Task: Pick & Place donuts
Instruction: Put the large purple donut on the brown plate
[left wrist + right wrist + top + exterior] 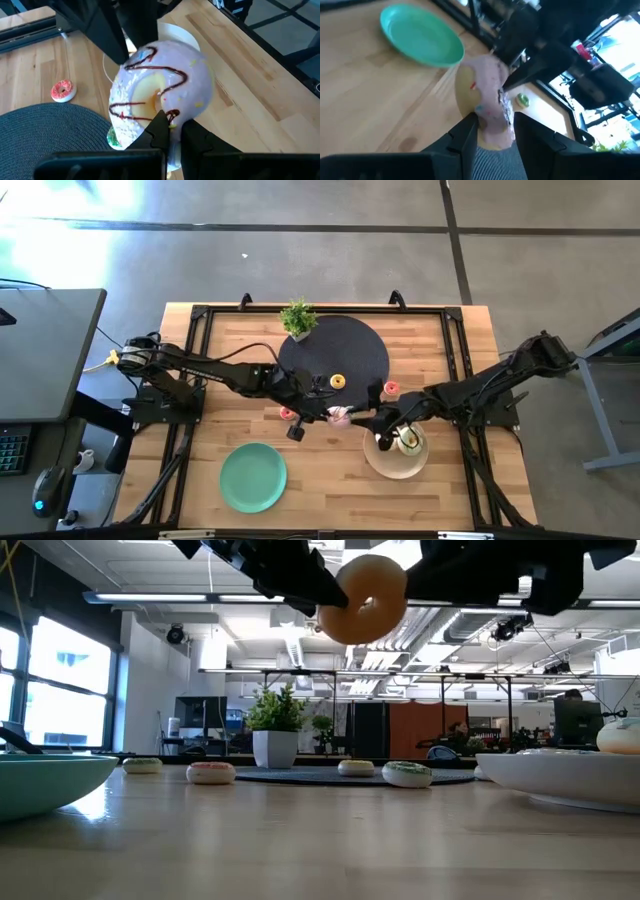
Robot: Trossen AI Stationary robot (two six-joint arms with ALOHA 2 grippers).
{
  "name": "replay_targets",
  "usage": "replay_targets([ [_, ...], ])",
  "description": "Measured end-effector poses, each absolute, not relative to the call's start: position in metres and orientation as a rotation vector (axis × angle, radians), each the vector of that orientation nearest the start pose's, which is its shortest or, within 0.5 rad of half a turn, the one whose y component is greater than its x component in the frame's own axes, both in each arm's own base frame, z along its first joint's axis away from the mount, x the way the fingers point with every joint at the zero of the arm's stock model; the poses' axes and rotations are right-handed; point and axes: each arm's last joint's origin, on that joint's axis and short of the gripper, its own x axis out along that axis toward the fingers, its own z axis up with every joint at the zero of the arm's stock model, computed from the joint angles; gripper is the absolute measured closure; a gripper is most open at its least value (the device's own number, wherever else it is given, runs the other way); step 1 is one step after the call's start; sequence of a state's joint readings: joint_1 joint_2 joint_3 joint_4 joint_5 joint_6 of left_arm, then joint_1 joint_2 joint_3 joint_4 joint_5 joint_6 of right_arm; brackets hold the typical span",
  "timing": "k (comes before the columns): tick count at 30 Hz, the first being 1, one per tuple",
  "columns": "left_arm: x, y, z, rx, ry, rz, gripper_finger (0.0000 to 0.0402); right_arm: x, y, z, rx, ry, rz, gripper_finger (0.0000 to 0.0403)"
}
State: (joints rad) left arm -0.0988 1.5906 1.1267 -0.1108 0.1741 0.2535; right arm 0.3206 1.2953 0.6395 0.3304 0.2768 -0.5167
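A large donut (340, 417) with lilac-pink icing and dark drizzle hangs in the air between both grippers near the table's middle; the low view shows its tan underside (365, 600). My left gripper (330, 414) reaches it from the left and is shut on it. My right gripper (372, 420) comes from the right and is still part open around its opposite rim. Mini donuts lie flat: a yellow one (338, 381) on the black round mat (350, 345), a pink one (391, 389) at the mat's edge, another pink one (287, 413) on the wood. A white-green donut (408, 442) lies on the beige plate (385, 465). My left gripper pinches the donut's rim (172, 116): one finger (159, 127) reaches into the hole and the other (197, 137) lies outside the rim. The donut is lifted clear and stands on edge, icing facing the wrist camera. My right gripper has the donut's opposite rim (492, 127) between its two fingers (465, 137), one on the iced face and one on the tan back. It comes level from the table's right. The donut fills the gap between them.
A green plate (253, 477) sits near the table's near edge, left of centre. A small potted plant (298, 318) stands at the mat's far edge. A green mini donut (522, 100) shows in the right wrist view. Bare wood lies between the two plates.
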Motion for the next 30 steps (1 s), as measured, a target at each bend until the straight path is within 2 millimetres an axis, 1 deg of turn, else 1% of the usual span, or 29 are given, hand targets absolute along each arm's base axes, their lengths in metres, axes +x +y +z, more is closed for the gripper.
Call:
replay_targets([
  [5, 0.35, -0.04, 0.259, 0.223, 0.54, -0.336, 0.0388, 0.258, 0.077, 0.225, -0.483, 0.301, 0.106, 0.0279],
  [11, 0.35, -0.04, 0.259, 0.209, 0.542, -0.331, 0.0388, 0.258, 0.078, 0.224, -0.462, 0.31, 0.107, 0.0279],
  [17, 0.35, -0.04, 0.259, 0.202, 0.544, -0.329, 0.0388, 0.255, 0.087, 0.224, -0.527, 0.298, 0.147, 0.0279],
  [21, 0.35, -0.039, 0.259, 0.203, 0.546, -0.321, 0.0388, 0.251, 0.096, 0.228, -0.551, 0.265, 0.166, 0.0279],
  [27, 0.351, -0.039, 0.261, 0.203, 0.522, -0.321, 0.0388, 0.249, 0.098, 0.229, -0.614, 0.274, 0.053, 0.0279],
  [30, 0.352, -0.039, 0.263, 0.203, 0.501, -0.322, 0.0388, 0.25, 0.096, 0.229, -0.621, 0.276, 0.051, 0.0279],
])
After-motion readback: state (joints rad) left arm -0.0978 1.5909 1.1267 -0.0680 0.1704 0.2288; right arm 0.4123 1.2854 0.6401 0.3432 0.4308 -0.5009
